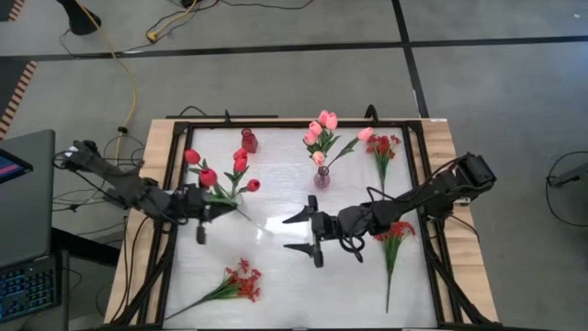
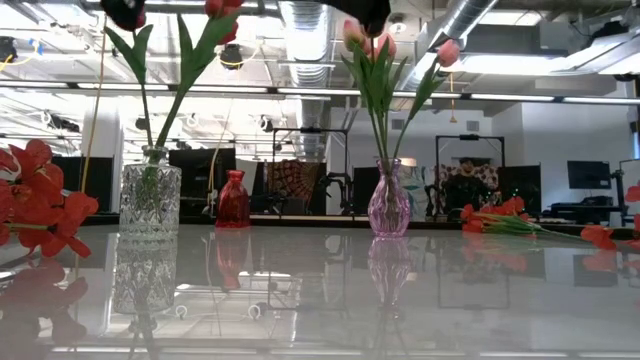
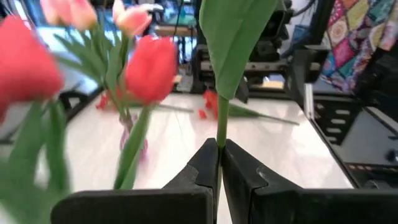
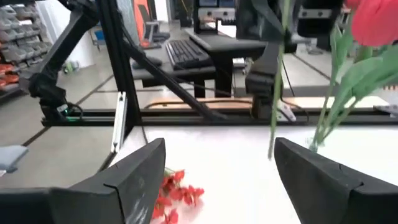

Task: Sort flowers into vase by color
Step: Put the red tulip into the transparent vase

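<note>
— Over the white table (image 1: pixel 276 267), where does everything sit?
— Right gripper (image 1: pixel 306 234) gapes wide, empty, mid-table. Left gripper (image 1: pixel 219 211) is pinched tight on a red tulip (image 1: pixel 253 185) stem beside the clear vase (image 2: pixel 150 202).
— Advice?
— Keep the stem upright and lower it straight into the mouth, I'd say.

Bright overhead light, ceiling glare on the glossy table (image 2: pixel 320 300), near red tulips (image 3: pixel 149 68) blurred (left wrist view)

White table (image 1: pixel 276 267) with vases (image 1: pixel 322 177), sprays (image 1: pixel 241 280)
</note>
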